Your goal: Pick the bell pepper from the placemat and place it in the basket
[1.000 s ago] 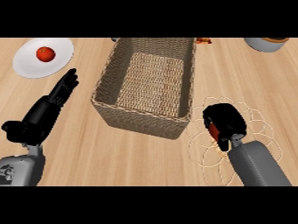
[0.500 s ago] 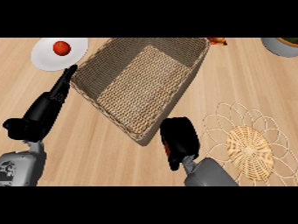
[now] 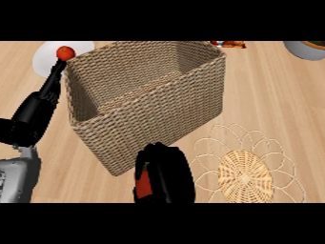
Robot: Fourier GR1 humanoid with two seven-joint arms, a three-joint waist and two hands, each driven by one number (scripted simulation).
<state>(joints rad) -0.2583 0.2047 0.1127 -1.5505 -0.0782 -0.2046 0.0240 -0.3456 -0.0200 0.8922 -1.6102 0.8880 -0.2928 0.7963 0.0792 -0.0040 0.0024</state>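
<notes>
Right hand (image 3: 166, 176) grips something red — probably bell pepper (image 3: 143, 183).

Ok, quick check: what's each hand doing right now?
Left hand: open, fingers straight, holding nothing.
Right hand: shut on the bell pepper, in front of the basket.

Right hand (image 3: 166, 175) curled round red pepper (image 3: 143, 185) (mostly hidden), just below basket (image 3: 151, 102). Placemat (image 3: 245, 175) bare at right. Left hand (image 3: 31, 114) straight-fingered beside basket, toward plate (image 3: 49, 52).
</notes>
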